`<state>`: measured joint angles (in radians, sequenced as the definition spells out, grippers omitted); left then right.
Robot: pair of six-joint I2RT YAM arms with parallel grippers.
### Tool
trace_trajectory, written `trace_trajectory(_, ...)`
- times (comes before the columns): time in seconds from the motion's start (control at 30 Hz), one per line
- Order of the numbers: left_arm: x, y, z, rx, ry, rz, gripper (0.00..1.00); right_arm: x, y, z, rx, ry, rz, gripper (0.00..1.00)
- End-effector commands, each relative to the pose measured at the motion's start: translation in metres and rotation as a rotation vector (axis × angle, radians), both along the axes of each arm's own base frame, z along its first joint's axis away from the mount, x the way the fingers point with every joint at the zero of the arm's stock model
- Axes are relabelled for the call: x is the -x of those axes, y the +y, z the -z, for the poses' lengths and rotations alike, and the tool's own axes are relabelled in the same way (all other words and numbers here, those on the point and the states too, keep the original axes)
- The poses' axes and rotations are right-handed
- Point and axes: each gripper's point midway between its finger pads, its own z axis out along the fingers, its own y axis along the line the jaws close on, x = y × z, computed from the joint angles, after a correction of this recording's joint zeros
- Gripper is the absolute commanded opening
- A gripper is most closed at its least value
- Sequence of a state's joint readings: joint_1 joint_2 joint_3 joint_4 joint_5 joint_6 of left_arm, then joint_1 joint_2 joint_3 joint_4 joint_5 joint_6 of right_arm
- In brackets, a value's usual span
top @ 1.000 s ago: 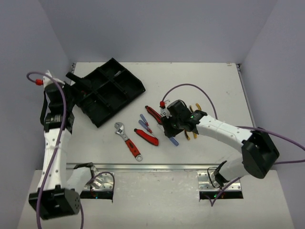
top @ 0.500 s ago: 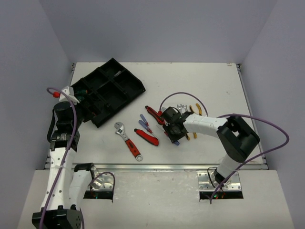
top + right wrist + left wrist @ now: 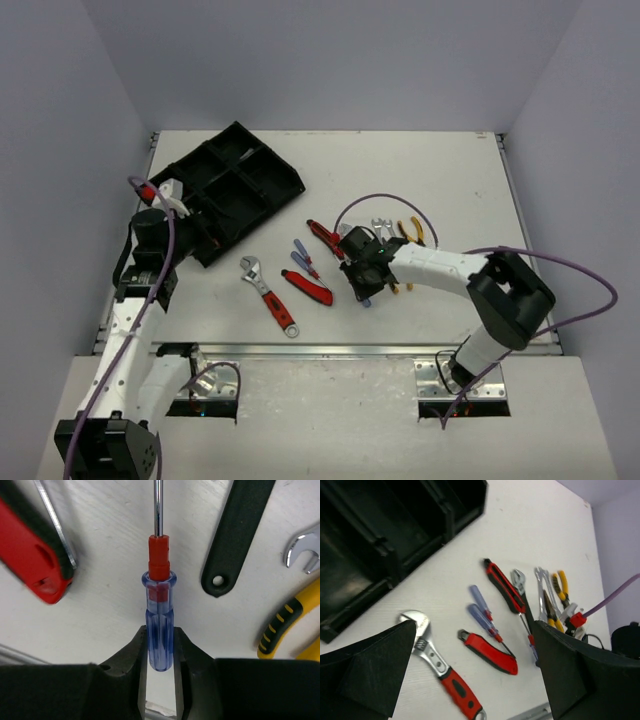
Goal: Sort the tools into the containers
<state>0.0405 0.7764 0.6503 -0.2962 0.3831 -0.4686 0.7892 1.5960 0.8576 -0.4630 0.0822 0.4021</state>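
Table (image 3: 450, 170): we see a white top filling the middle of the overhead view.
Tray (image 3: 225, 180): black and divided, set at a slant in the upper left of the overhead view.
Left gripper (image 3: 474, 630): at the tray's lower left end, fingers wide apart, holding nothing.
Right gripper (image 3: 160, 630): centre of the overhead view, low at the table; we see both fingers pressed on the blue screwdriver's handle.
Adjustable wrench (image 3: 270, 297): red-handled, lower centre-left, lying on the table.
Red utility knife (image 3: 308, 287): just right of the wrench.
Blue screwdriver (image 3: 159, 605): flat on the table, shaft pointing toward the top of the right wrist view.
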Motion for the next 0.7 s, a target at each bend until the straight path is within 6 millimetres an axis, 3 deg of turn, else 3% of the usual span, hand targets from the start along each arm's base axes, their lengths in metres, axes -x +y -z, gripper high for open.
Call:
trace_trajectory(0.0, 0.007, -0.076, -0.012, 0.182, -0.072, 0.277, 1.0, -0.007, 0.044, -0.07, -0.32, -0.129, -0.031, 0.0)
trace_trajectory(0.03, 0.016, -0.101, -0.012, 0.251, -0.07, 0.36, 1.0, 0.004, 0.064, -0.091, -0.47, -0.126, -0.098, 0.0)
trace_trajectory(0.07, 0.022, -0.118, -0.028, 0.309, -0.154, 0.438, 1.0, 0.013, 0.077, -0.105, -0.574, -0.122, -0.151, 0.0)
trace_trajectory(0.1, 0.031, -0.131, -0.045, 0.356, -0.236, 0.507, 1.0, 0.02, 0.087, -0.118, -0.66, -0.12, -0.198, 0.0)
trace_trajectory(0.17, 0.048, -0.15, -0.056, 0.424, -0.281, 0.593, 1.0, 0.035, 0.105, -0.153, -0.844, -0.126, -0.291, 0.0)
trace_trajectory(0.27, 0.064, -0.174, -0.065, 0.436, -0.34, 0.691, 0.95, 0.046, 0.114, -0.179, -0.968, -0.126, -0.346, 0.0)
trace_trajectory(0.33, 0.073, -0.185, -0.07, 0.444, -0.366, 0.732, 0.83, 0.055, 0.12, -0.193, -1.032, -0.097, -0.39, 0.0)
trace_trajectory(0.37, 0.074, -0.187, -0.069, 0.445, -0.363, 0.736, 0.82, 0.057, 0.121, -0.196, -1.047, -0.09, -0.401, 0.0)
trace_trajectory(0.43, 0.069, -0.19, -0.063, 0.444, -0.334, 0.722, 0.62, 0.059, 0.122, -0.203, -1.072, -0.088, -0.406, 0.0)
trace_trajectory(0.47, 0.069, -0.19, -0.062, 0.443, -0.331, 0.718, 0.61, 0.059, 0.123, -0.204, -1.076, -0.089, -0.406, 0.0)
trace_trajectory(0.67, 0.066, -0.193, -0.055, 0.441, -0.299, 0.717, 0.0, 0.054, 0.123, -0.21, -1.082, -0.111, -0.383, 0.0)
